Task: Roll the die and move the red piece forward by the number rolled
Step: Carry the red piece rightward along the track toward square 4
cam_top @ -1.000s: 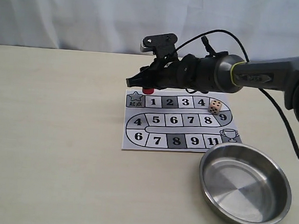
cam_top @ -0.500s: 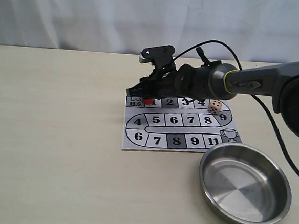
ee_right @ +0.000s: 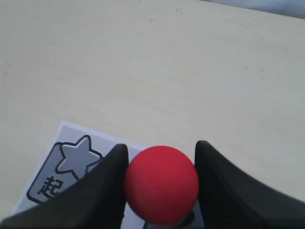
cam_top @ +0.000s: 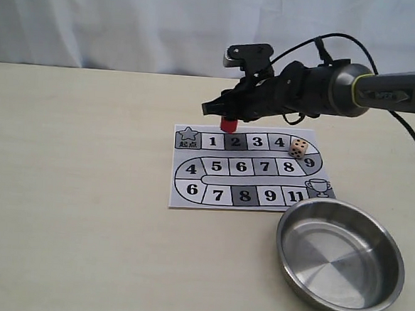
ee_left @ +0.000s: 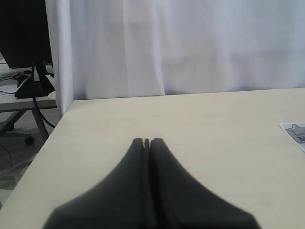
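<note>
We find a pale desk [cam_top: 68, 210] carrying every item. The steel bowl [cam_top: 308, 237] stands just off the trophy corner of the game board [cam_top: 252, 181] with nothing in it; we judge it to be the rolling dish. The board lies flat with its numbered track face up.

The right fingers [ee_right: 95, 191] reach over the board's far edge and are narrowed onto the red piece [cam_top: 228, 124], gripping its sides. The piece hangs upright above the board's first squares, beside the star start square. It appears lifted off the paper, so it can travel along the track without dragging.

The left fingers [ee_left: 136, 162] are pressed together on nothing. They sit high over the desk, well apart from the board's star corner and out of the working arm's path.

The die [cam_top: 298, 148] rests on the board at the end of the top row, just beside square 4. We cannot read its top pips with confidence. We judge the roll done and the advance in hand.
</note>
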`<action>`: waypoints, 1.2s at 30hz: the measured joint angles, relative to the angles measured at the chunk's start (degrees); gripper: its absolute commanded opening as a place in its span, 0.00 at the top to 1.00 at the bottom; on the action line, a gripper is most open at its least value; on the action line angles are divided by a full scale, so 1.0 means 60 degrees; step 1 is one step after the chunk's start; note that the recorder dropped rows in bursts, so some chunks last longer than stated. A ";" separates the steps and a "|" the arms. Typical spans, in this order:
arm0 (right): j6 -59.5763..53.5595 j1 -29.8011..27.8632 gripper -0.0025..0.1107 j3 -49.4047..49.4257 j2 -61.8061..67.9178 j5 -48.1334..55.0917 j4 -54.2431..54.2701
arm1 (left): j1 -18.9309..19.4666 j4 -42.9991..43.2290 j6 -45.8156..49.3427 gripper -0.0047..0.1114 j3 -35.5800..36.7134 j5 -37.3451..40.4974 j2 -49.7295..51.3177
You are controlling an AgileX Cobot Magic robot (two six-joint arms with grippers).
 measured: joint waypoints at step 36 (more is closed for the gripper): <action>0.0149 -0.0774 0.94 -0.0001 -0.0366 0.0727 -0.0012 | 0.0000 0.0000 0.0000 0.96 0.0000 0.0000 0.0000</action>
